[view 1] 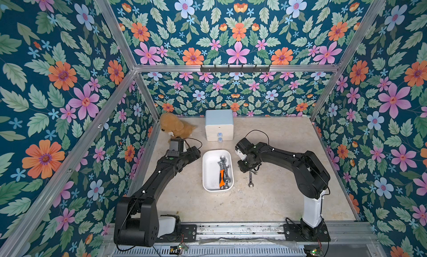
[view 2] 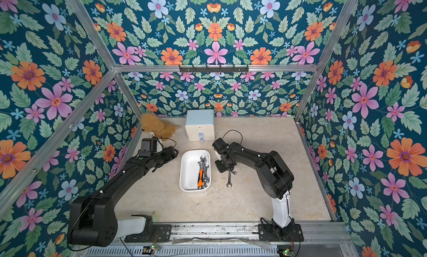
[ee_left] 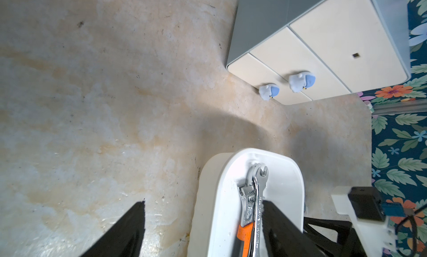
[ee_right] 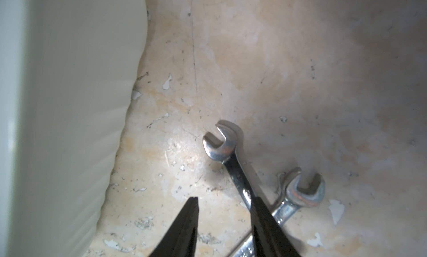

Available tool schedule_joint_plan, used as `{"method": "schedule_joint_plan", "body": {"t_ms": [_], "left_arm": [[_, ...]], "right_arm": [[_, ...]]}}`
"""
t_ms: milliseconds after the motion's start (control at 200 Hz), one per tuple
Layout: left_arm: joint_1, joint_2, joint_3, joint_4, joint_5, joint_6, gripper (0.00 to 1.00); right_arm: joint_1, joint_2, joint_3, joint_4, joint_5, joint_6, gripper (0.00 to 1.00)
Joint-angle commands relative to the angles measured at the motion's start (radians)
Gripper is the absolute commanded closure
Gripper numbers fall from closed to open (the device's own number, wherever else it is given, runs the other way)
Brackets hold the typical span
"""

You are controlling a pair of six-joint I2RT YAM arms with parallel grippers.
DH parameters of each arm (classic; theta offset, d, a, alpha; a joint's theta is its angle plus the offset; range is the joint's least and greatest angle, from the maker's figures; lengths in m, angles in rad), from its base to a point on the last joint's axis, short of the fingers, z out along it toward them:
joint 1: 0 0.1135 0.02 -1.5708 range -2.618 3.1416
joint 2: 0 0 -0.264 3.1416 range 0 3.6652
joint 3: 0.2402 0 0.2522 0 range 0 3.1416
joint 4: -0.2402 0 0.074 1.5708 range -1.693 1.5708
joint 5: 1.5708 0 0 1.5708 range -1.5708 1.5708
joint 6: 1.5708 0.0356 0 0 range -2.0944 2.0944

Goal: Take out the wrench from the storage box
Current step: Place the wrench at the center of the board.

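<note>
The white storage box (view 1: 209, 172) sits mid-table and holds an orange-handled adjustable wrench (view 1: 222, 175) and silver wrenches (view 1: 227, 172). Outside it, to its right, a silver wrench (view 1: 251, 179) lies on the table, crossed with a second wrench (ee_right: 305, 193). My right gripper (ee_right: 225, 199) hangs just over them, open, with bare table between its fingers. The first wrench's shaft (ee_right: 231, 161) runs behind one finger. My left gripper (ee_left: 203, 202) stands open and empty at the box's far left corner, one finger over the box rim (ee_left: 212, 198).
A white two-drawer cabinet (view 1: 219, 125) with a pale blue top stands at the back behind the box. A brown plush toy (view 1: 175, 126) lies at the back left. Floral walls close three sides, and a black hook rail (view 1: 235, 68) hangs above.
</note>
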Motion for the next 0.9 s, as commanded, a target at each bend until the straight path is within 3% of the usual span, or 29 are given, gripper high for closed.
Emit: {"method": "schedule_joint_plan", "body": {"t_ms": [0,275,500,750,895], "left_arm": [[-0.001,0.000,0.001,0.004,-0.003,0.014,0.18],[-0.001,-0.005,-0.001,0.003,-0.003,0.014,0.18],[-0.001,-0.002,0.002,0.004,-0.007,0.014,0.18],[-0.001,-0.003,0.007,0.005,-0.008,0.012,0.18],[-0.001,-0.008,0.006,0.004,-0.004,0.010,0.18]], "right_arm": [[-0.003,0.011,0.011,-0.025,0.036,-0.036,0.57],[-0.019,0.048,-0.001,-0.038,0.037,-0.039,0.58],[-0.021,0.054,-0.013,-0.046,0.051,0.005,0.72],[-0.006,0.073,0.012,-0.089,0.112,0.158,0.84],[0.025,0.066,0.029,-0.091,0.162,0.331,0.89]]}}
